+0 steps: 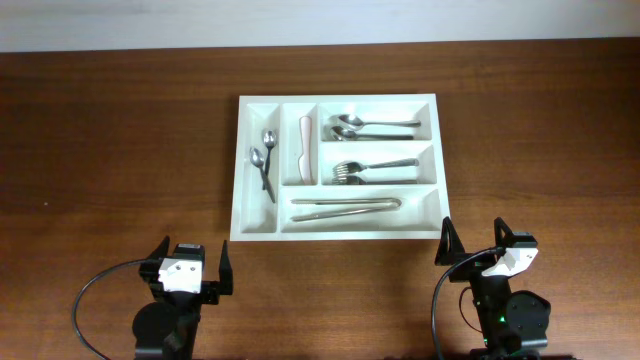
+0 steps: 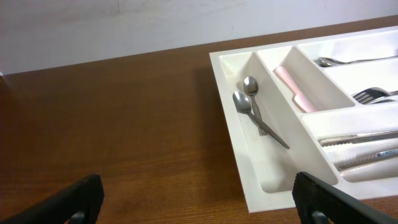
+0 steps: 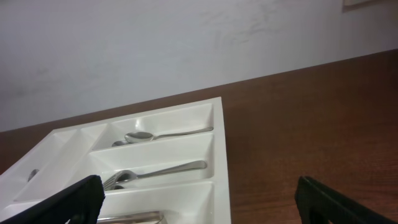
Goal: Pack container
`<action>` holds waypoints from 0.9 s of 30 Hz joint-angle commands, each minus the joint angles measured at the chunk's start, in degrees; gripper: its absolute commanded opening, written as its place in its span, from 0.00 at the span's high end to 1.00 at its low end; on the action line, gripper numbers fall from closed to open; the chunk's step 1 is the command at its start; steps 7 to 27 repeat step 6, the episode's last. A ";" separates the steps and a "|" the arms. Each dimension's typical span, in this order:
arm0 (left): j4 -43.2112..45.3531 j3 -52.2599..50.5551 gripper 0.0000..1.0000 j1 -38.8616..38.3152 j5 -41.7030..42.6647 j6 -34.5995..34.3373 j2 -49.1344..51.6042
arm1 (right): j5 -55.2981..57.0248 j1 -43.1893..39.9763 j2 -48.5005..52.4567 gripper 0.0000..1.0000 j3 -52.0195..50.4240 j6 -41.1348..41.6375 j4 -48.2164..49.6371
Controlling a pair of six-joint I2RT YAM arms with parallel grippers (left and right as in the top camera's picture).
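Observation:
The white cutlery tray, the container (image 1: 242,165), lies in the middle of the table. Its left narrow slot holds two teaspoons (image 1: 266,155); the second narrow slot holds a pale pink utensil (image 1: 305,148). The crosswise slots hold spoons (image 1: 365,125), forks (image 1: 365,170) and tongs (image 1: 345,207). My left gripper (image 1: 189,268) is open and empty, near the table's front left, apart from the tray. My right gripper (image 1: 478,247) is open and empty at the tray's front right corner. The tray also shows in the left wrist view (image 2: 233,124) and in the right wrist view (image 3: 219,155).
The brown wooden table (image 1: 120,150) runs to a white wall (image 3: 186,43) at the back. Black cables (image 1: 95,300) loop by each arm base near the front edge.

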 commanded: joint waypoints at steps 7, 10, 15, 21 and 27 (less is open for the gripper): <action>-0.04 -0.31 0.01 0.31 -0.39 0.72 -0.55 | 0.55 0.37 -0.61 0.01 -0.26 0.11 -0.39; -0.04 -0.31 0.01 0.31 -0.39 0.72 -0.55 | 0.55 0.37 -0.61 0.01 -0.26 0.11 -0.39; -0.04 -0.31 0.01 0.31 -0.39 0.72 -0.55 | 0.55 0.37 -0.61 0.01 -0.26 0.11 -0.39; -0.04 -0.31 0.01 0.31 -0.39 0.72 -0.55 | 0.55 0.37 -0.61 0.01 -0.26 0.11 -0.39; -0.04 -0.31 0.01 0.31 -0.39 0.72 -0.55 | 0.55 0.37 -0.61 0.01 -0.26 0.11 -0.39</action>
